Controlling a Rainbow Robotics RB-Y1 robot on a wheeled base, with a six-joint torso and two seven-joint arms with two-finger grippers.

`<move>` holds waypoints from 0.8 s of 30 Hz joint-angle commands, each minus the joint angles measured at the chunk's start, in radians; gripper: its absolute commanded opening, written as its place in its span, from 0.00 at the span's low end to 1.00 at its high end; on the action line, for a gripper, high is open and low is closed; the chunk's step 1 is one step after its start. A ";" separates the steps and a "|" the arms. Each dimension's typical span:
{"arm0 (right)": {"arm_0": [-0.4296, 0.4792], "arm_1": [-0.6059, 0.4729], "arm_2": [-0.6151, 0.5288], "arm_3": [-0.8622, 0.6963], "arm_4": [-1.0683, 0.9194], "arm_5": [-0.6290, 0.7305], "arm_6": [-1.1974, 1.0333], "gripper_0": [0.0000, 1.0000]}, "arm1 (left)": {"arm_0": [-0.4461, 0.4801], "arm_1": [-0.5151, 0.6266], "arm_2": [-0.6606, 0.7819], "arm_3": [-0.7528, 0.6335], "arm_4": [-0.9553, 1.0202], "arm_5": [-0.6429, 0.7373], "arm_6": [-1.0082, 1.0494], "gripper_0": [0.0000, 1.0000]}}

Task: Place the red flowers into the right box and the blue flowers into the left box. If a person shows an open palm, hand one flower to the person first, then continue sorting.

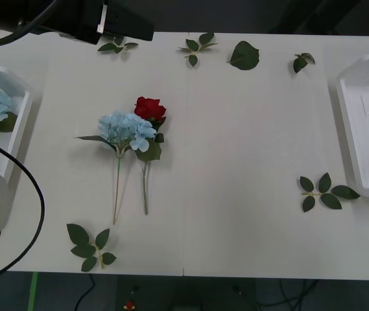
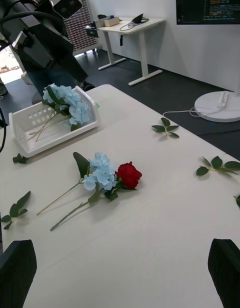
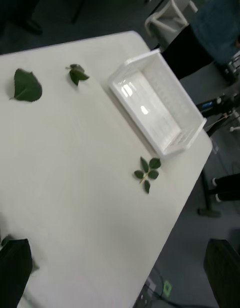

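1. Right hand (image 2: 120, 273): the two black fingers sit at opposite corners of its wrist view, spread wide, nothing between them. It hangs above the table (image 2: 165, 223), apart from every flower.
2. Left hand (image 3: 117, 273): black fingers likewise spread to the corners of its wrist view, holding nothing, above the table near the left box.
3. Loose flowers on the table, count 2: one red rose (image 1: 149, 108) and one blue hydrangea (image 1: 126, 128). The heads touch side by side, rose on the robot's right of the hydrangea and slightly farther from the robot. The stems run nearly parallel back toward the robot's edge of the table.
4. Left box (image 1: 19, 120), at the table's left edge: holds blue hydrangea heads (image 2: 67, 102) with green leaves and thin stems. Clusters overlap; at least two, exact count not readable.
5. Right box, at the table's right edge: white base with faint slits, no flowers in the part seen from the left wrist.
6. Loose green leaf sprigs (image 1: 90, 246) scattered on the table, count 6 in the front view: four along the far edge, one near the right box, one by the near left edge. None touches the flowers.
7. Red roses counted overall: 1.
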 commanded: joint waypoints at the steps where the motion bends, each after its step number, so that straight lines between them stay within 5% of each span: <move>1: 0.014 -0.042 0.011 -0.038 -0.015 0.006 0.035 1.00 | -0.069 0.060 0.022 -0.088 -0.043 0.096 0.294 1.00; 10: 0.015 -0.042 0.022 -0.040 -0.016 0.004 0.037 1.00 | -0.051 0.117 -0.088 -0.151 -0.081 0.096 0.648 1.00; 24: 0.014 -0.042 0.024 -0.040 -0.018 0.006 0.038 1.00 | 0.227 0.207 -0.369 -0.300 -0.365 0.096 0.752 1.00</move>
